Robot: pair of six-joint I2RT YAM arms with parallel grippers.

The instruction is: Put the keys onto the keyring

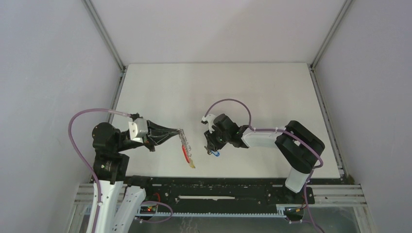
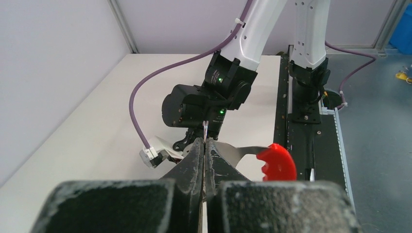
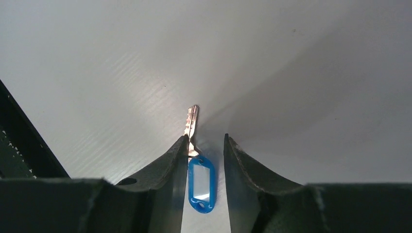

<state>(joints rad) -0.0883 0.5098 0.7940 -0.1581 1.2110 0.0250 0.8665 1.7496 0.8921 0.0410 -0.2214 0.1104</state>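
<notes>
The left gripper (image 2: 204,141) pinches the keyring (image 2: 240,153) tight; a yellow tag (image 1: 193,165) sits at the keyring's near end. Right of the keyring, the right gripper (image 3: 206,138) stands half open, straddling the blue-tagged key (image 3: 200,182) without clamping it.

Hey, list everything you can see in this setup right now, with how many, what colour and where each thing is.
Grey metal curved keyring with red arc band: one, grey and red, held left of centre.
Small key with blue oblong plastic tag: one, blue tag and silver blade, flat on the table near centre.
Small yellow-orange oblong tag: one, yellow-orange, at the keyring's near end; whether it is clipped on cannot be told.
White table: one, white, under everything.
Left pincer: one, black, shut on the keyring.
Right pincer: one, black, open, fingers either side of the blue tag.
</notes>
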